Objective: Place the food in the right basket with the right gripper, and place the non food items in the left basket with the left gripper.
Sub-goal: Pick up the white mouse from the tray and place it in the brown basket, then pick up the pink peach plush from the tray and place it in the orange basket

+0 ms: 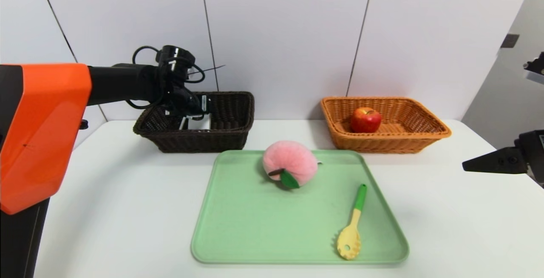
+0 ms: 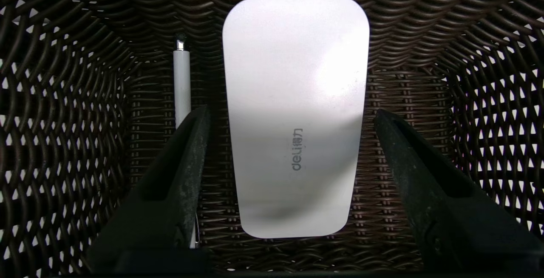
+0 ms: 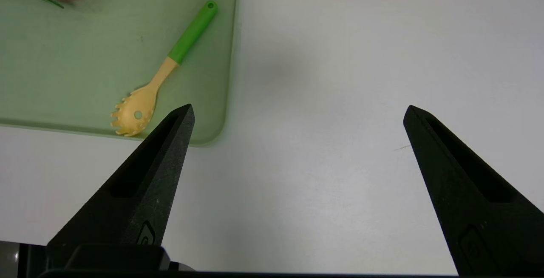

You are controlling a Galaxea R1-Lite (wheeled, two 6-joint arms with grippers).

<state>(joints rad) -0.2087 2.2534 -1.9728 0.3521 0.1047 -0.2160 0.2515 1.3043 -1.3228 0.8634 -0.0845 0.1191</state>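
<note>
Jaws of the left gripper (image 2: pixel 291 150) stand spread inside the dark basket (image 1: pixel 229 135) at upper left of the head view, either side of a white case (image 2: pixel 295 116) lying flat beside a white pen (image 2: pixel 181 86). Mid-frame, a green tray (image 1: pixel 255 227) on the surface (image 1: pixel 127 210) carries a pink plush peach (image 1: pixel 290 163) and pasta spoon (image 1: pixel 352 227). The orange basket (image 1: pixel 425 135) holds an apple (image 1: pixel 365 120). The right gripper (image 3: pixel 297 116) hangs spread and empty at far right.
</note>
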